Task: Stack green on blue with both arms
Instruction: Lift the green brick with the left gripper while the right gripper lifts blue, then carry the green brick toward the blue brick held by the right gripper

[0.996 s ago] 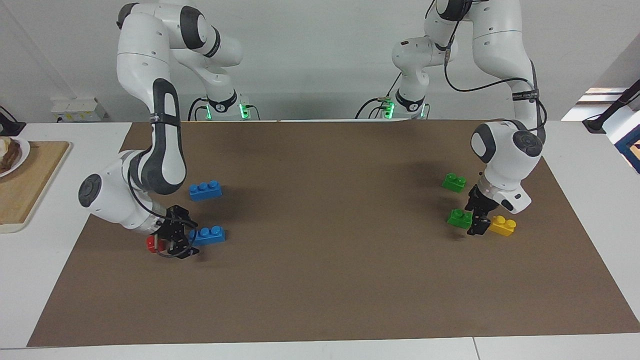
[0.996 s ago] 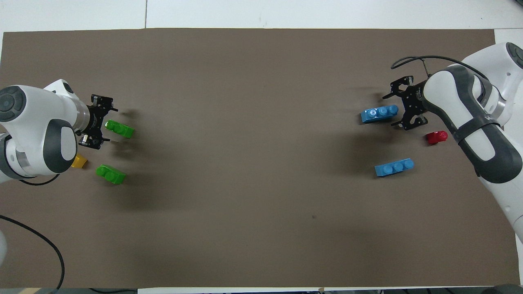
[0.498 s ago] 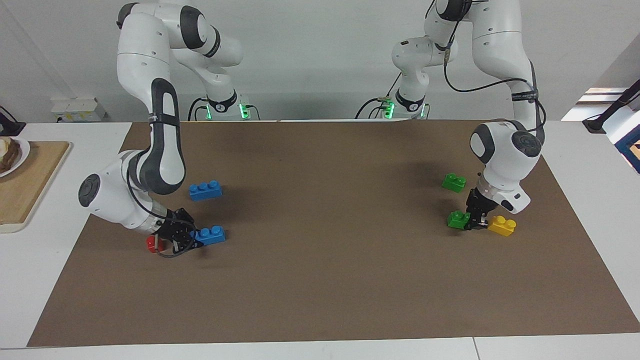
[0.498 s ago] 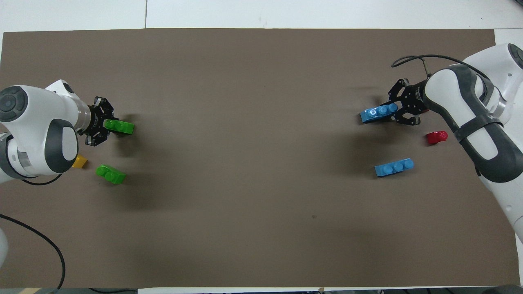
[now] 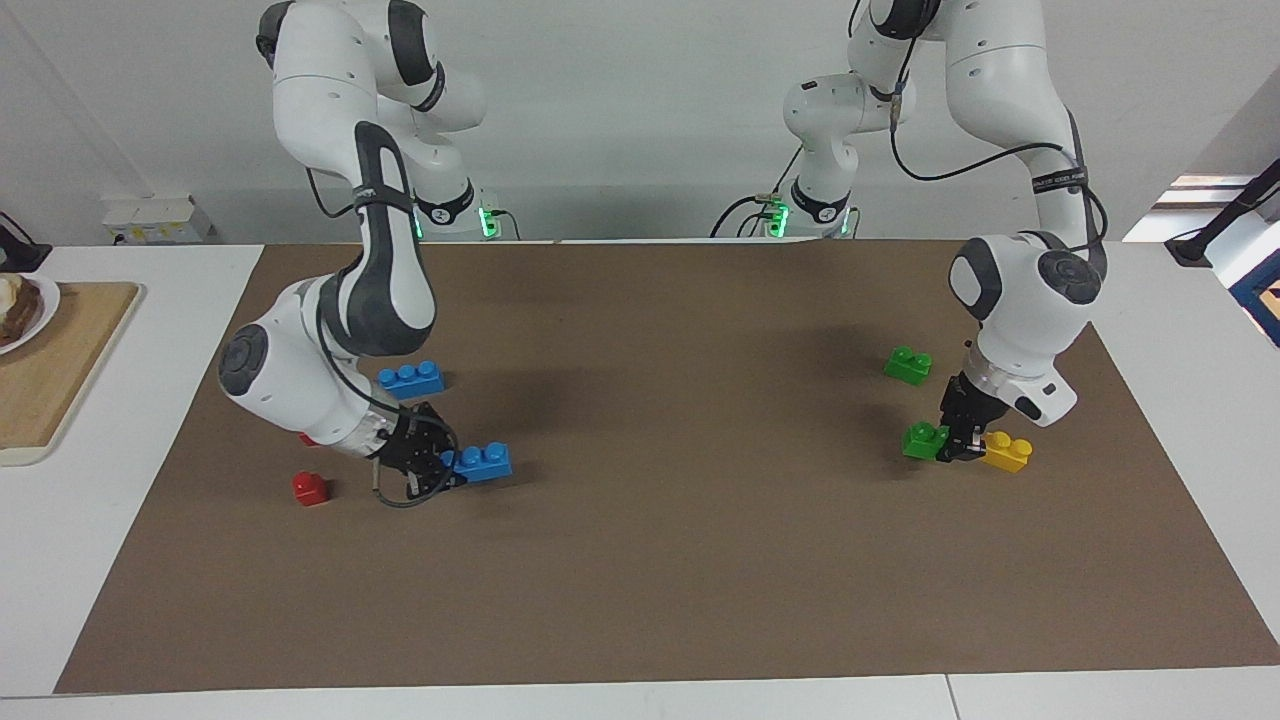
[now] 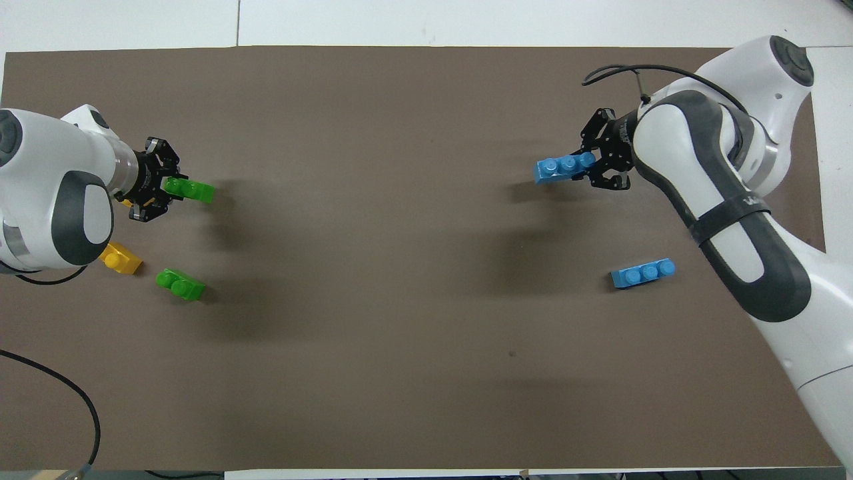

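The right arm (image 5: pixel 375 290) bends down steeply from its base, elbow high, forearm slanting to a wrist that points steeply down. Its pincer (image 5: pixel 440 467) is clamped on one end of a blue brick (image 5: pixel 484 461), which sticks out sideways from the fingers toward the middle of the bench (image 5: pixel 650 560), raised a little above the brown mat (image 5: pixel 650 400). The second blue brick (image 5: pixel 412 379) lies on the mat just robot-ward of that pincer, and a red brick (image 5: pixel 310 487) sits beside it toward the right arm's end.

The left arm (image 5: pixel 1020 290) hangs from a high elbow with its wrist pointing nearly straight down. Its pincer (image 5: pixel 950 443) grips a green brick (image 5: pixel 926 440) by one end, low over the mat. A yellow brick (image 5: pixel 1005 451) lies just beside the pincer, and the other green brick (image 5: pixel 908 364) rests near it, closer to the robots.

A second ago both pincers stood open at their bricks. Since then both have closed, the right arm has carried its blue brick off toward the centre, leaving the red brick well apart, while the left has barely lifted the green one.
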